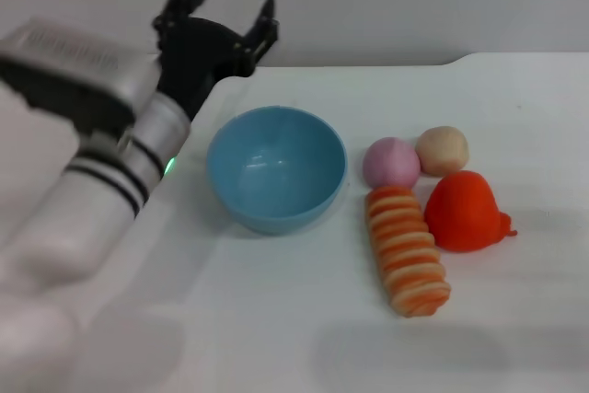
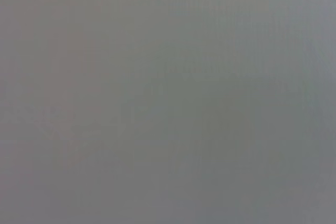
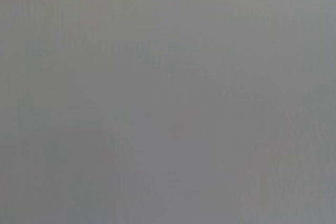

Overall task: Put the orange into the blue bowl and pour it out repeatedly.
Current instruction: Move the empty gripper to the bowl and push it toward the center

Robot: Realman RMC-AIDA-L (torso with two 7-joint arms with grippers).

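Left pincer (image 1: 226,14) agape beyond blue bowl (image 1: 276,168).

White left arm (image 1: 101,200) with black bands, green light, black fingers (image 1: 262,29).

White table (image 1: 276,319) carries blue bowl (image 1: 274,167), orange (image 1: 465,211), striped roll (image 1: 407,250), two balls (image 1: 391,163).

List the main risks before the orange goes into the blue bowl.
The orange lies close against the striped roll and the tan ball, so a grasp may knock them. The left end effector, open, hovers beyond the blue bowl, on the far side from the orange; reaching across could tip it.
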